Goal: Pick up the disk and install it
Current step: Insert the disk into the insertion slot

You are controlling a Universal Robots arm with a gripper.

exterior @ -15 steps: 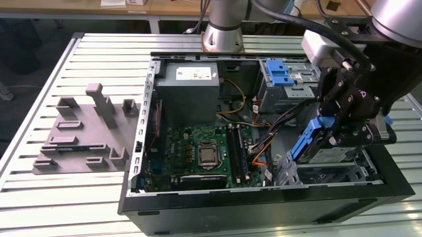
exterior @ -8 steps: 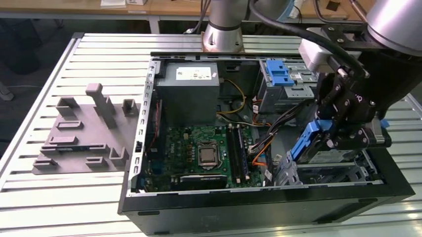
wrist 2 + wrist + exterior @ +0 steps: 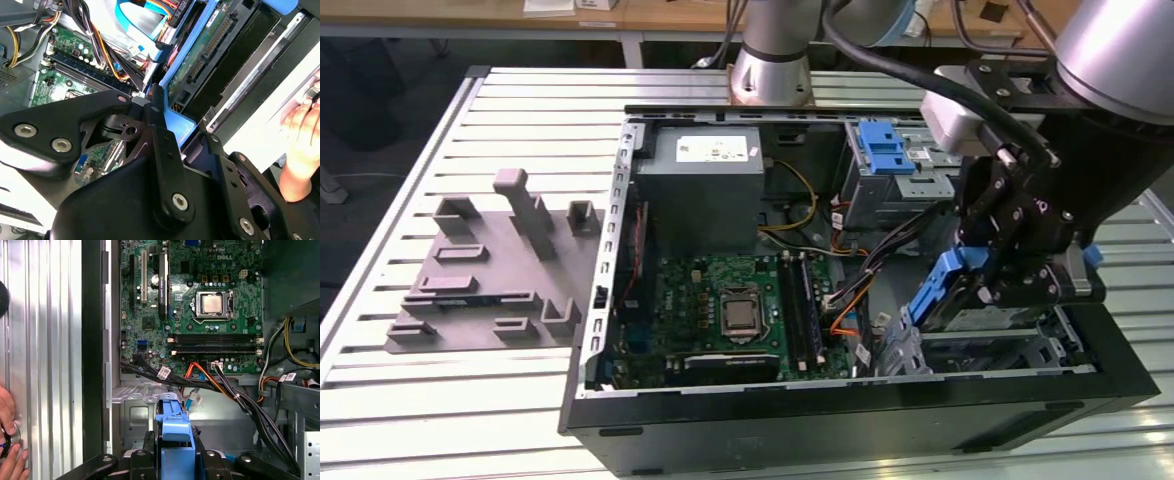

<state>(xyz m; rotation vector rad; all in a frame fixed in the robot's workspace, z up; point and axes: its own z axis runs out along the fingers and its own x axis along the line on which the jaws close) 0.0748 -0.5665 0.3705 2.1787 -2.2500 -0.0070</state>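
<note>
Tool: the black tool [image 3: 1017,283] hangs over the corner of the open computer case [image 3: 854,400] at the exterior view's right, and its fingers [image 3: 159,131] are closed narrow on the blue frame of the disk [image 3: 947,290].
Disk, look: a blue plastic carrier frame runs around its edges; its green circuit-board underside with a dark connector shows in the second wrist view [image 3: 200,60]; the blue frame end sits between the fingers in the first wrist view [image 3: 175,432].
Disk, place: tilted, held above the silver drive bay [image 3: 987,345] in the case's near corner at the exterior view's right; whether it touches the bay I cannot tell.
In the way: a bundle of black, orange and yellow cables [image 3: 861,285] runs just beside the disk, between it and the motherboard; in the first wrist view these cables [image 3: 220,382] cross the gap in front of the disk.
Case contents: green motherboard [image 3: 727,315] with a silver processor in its socket [image 3: 212,304], a grey power supply box [image 3: 707,190] with a white sticker, and a silver cage with a blue latch [image 3: 891,165] toward the far side.
Surface: a slatted metal surface [image 3: 520,120] carries the case; a grey moulded fixture [image 3: 487,265] lies well apart at the exterior view's left.
Person: a hand [image 3: 302,145] rests by the case's outer edge.
</note>
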